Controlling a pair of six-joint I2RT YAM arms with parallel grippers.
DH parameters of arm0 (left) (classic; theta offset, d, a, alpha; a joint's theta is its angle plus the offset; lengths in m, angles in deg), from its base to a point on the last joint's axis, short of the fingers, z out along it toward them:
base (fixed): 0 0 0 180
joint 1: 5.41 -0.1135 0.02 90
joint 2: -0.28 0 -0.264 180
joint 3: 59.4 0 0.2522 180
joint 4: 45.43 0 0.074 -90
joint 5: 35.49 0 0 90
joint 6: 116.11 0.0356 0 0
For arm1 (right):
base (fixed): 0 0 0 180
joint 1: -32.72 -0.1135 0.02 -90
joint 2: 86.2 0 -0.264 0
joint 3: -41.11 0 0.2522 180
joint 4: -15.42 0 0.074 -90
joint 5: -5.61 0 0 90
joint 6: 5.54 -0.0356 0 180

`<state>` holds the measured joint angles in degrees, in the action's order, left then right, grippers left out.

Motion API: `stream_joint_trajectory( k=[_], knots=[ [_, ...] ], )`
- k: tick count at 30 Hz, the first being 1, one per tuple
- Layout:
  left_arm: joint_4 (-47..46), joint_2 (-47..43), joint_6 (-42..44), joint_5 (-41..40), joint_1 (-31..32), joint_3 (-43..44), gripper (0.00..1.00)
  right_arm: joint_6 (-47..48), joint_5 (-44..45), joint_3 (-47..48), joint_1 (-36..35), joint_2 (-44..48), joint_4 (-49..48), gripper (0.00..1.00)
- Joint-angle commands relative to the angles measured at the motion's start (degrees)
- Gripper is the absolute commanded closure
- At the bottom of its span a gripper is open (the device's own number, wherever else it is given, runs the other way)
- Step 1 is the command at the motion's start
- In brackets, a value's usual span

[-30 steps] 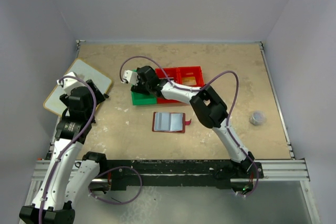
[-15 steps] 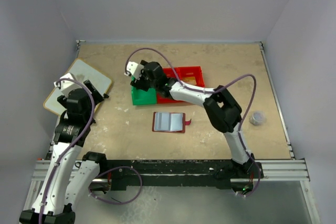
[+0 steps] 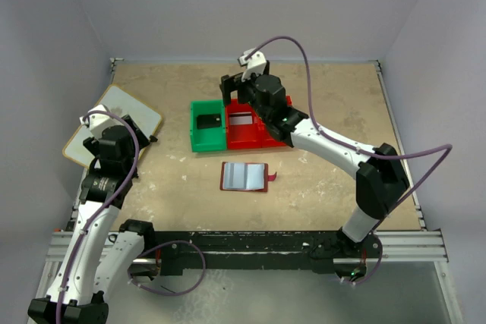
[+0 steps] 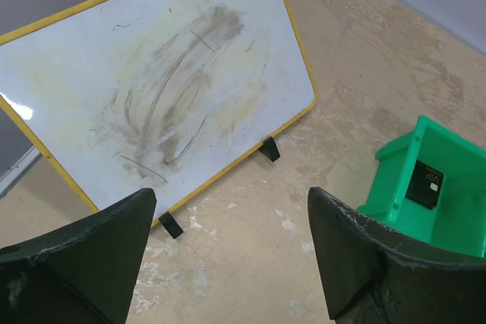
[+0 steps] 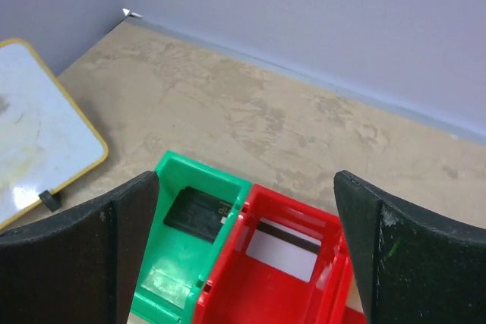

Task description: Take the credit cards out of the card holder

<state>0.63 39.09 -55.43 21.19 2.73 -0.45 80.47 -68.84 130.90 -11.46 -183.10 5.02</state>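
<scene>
Smudged yellow-framed whiteboard at left, green-and-red bin tray centre

Right arm stretched far forward, left arm raised; both jaws wide apart.

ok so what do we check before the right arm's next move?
1. Right gripper empty: ok, jaws wide, nothing between them.
2. Black card binned: ok, lies flat in the green compartment.
3. Silver-grey card binned: ok, in the red compartment beside it.
4. Gold-brown card out: cannot tell, no view shows it; the right arm covers the far red compartment.
5. Card holder reachable: ok, lies open on the table, apart from the bins; whether its sleeves are empty cannot be told.
6. Left gripper out of the way: ok, open, empty, by the whiteboard.
</scene>
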Motion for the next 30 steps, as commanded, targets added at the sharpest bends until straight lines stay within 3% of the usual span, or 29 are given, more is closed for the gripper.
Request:
stream_joint_trajectory(
  k=[1,6,10,15,24,30],
  knots=[
    [-0.4,0.2,0.4,-2.3,-0.3,0.6,0.21,-12.2,0.4,-0.3,1.5,5.0,7.6,0.00],
    [-0.1,0.0,0.3,-1.9,-0.3,0.7,0.21,-24.0,-2.0,-9.7,2.7,14.7,10.4,0.00],
    [-0.4,-0.7,0.7,0.8,-0.3,0.8,0.21,-32.5,-0.5,-13.6,2.2,18.9,22.4,0.08],
    [-0.9,-1.9,1.3,4.5,-0.3,0.5,0.21,-38.4,5.6,-20.0,-7.3,22.2,28.7,0.12],
    [-0.4,-2.0,1.4,5.8,-0.3,0.8,0.21,-48.3,13.8,-22.8,-14.7,21.7,37.2,0.20],
    [0.3,-2.1,1.0,5.2,-0.3,0.9,0.21,-51.6,13.3,-22.6,-18.0,20.4,39.4,0.26]
  ],
)
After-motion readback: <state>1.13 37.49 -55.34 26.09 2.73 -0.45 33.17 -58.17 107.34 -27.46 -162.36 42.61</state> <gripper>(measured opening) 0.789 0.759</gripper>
